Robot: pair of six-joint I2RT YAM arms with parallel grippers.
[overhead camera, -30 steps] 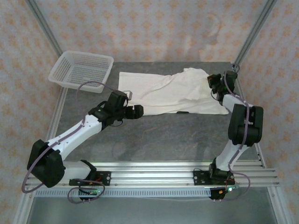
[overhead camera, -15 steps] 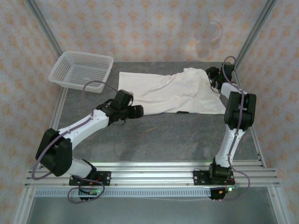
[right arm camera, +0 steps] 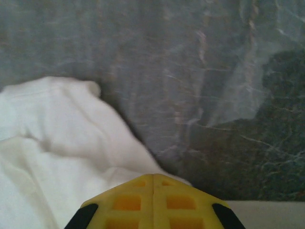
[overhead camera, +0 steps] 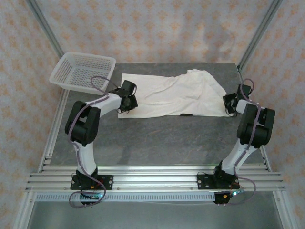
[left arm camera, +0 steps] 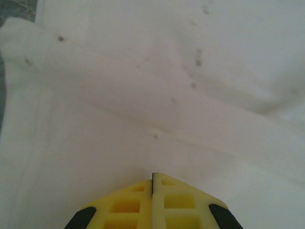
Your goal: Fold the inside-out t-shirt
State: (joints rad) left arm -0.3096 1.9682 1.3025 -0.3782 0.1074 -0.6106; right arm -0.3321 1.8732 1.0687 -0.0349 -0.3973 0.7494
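shirt [left arm camera: 143,95] ahead of left pincer [left arm camera: 152,177]: cream-white, few dark specks | table [right arm camera: 190,71] ahead of right pincer [right arm camera: 152,175]: grey, pale veins | fingers [left arm camera: 126,210]: yellow | basket [overhead camera: 86,71]: white mesh | walls [overhead camera: 152,28]: peach, floral print | arms [overhead camera: 85,155]: white, black joints

The right gripper [right arm camera: 153,177] sits at the bottom edge, its yellow jaws pressed together. The cream t-shirt [right arm camera: 57,143] lies bunched at lower left on the grey marbled table [right arm camera: 214,95].
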